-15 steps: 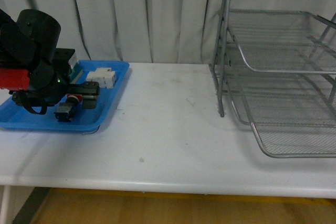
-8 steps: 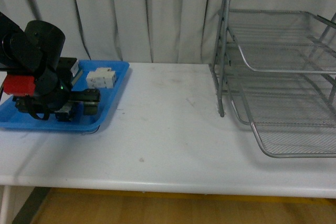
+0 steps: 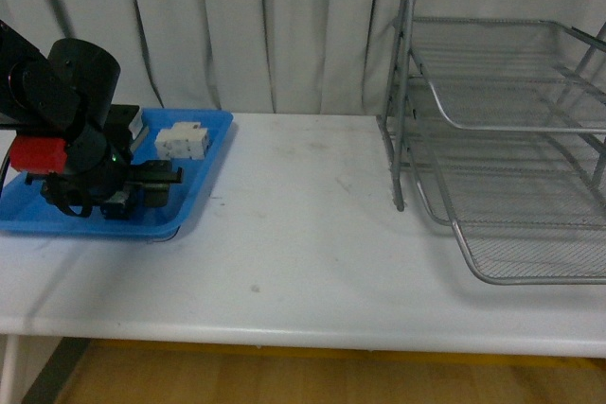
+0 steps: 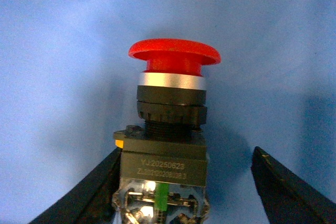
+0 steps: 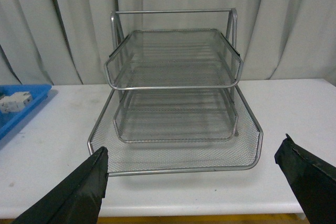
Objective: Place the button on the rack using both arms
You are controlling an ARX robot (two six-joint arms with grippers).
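While our left arm [image 3: 66,111] bends low over the blue tray [image 3: 206,144], our left gripper [image 4: 186,153] straddles the button [image 4: 170,103] with its jaws parted. One finger [image 4: 89,192] touches or very nearly touches the dark body, the other finger [image 4: 283,187] stands clear of it, so we clamp nothing. The button lies on the tray floor, its red cap pointing away from the wrist; a white block [image 3: 182,140] sits near it in the same tray. The rack [image 3: 502,139] stands well apart, at the right end of the white table [image 3: 303,243]; our right gripper [image 5: 194,148] hangs spread wide, holding nothing, facing the rack's open front.
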